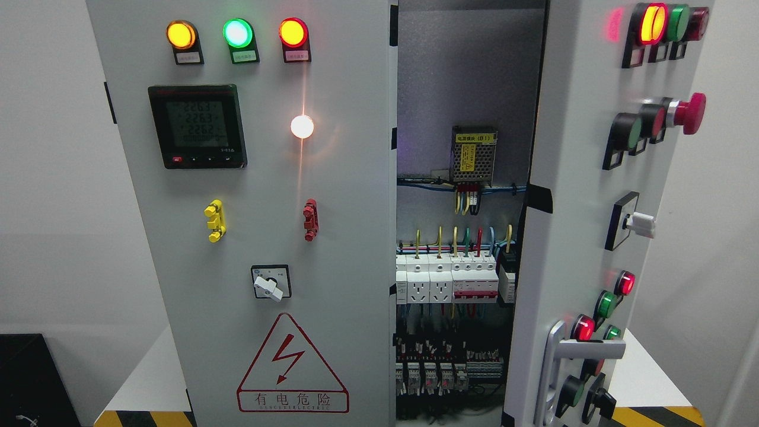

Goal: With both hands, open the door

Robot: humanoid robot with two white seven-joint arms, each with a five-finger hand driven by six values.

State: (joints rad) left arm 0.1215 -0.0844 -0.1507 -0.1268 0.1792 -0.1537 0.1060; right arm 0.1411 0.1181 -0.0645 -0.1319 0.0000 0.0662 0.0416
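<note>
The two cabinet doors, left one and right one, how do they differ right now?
The left door is shut and faces the camera flat; the right door is swung open, seen at an angle, baring the wiring inside. The left door has a digital meter and a warning triangle; the right door has a red mushroom button and a handle. Both are grey with lit lamps at the top.

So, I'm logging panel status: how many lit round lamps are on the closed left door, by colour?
Amber lamp: 1
Green lamp: 1
Red lamp: 1
White lamp: 1
Total: 4
</note>
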